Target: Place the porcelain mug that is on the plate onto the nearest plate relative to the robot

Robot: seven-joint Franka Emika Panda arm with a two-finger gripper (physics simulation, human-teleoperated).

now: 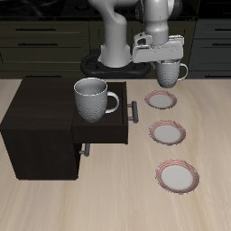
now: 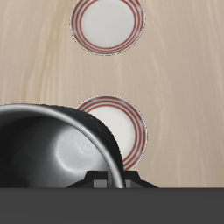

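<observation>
My gripper point(image 1: 170, 67) is shut on the rim of the porcelain mug point(image 1: 170, 74), a pale dimpled mug with a loop handle. It hangs in the air at the table's back, just above the plate point(image 1: 162, 101) closest to the robot's base. In the wrist view the mug's dark inside point(image 2: 52, 149) fills much of the picture. The gripper point(image 2: 108, 180) clamps its rim, and a red-rimmed plate point(image 2: 122, 122) shows partly hidden behind it. A second plate point(image 2: 107, 24) lies beyond.
A look-alike mug point(image 1: 93, 99) stands in the open drawer of a dark cabinet point(image 1: 41, 126). Two more plates lie in a row toward the front edge, the middle one point(image 1: 168, 133) and the front one point(image 1: 177, 176).
</observation>
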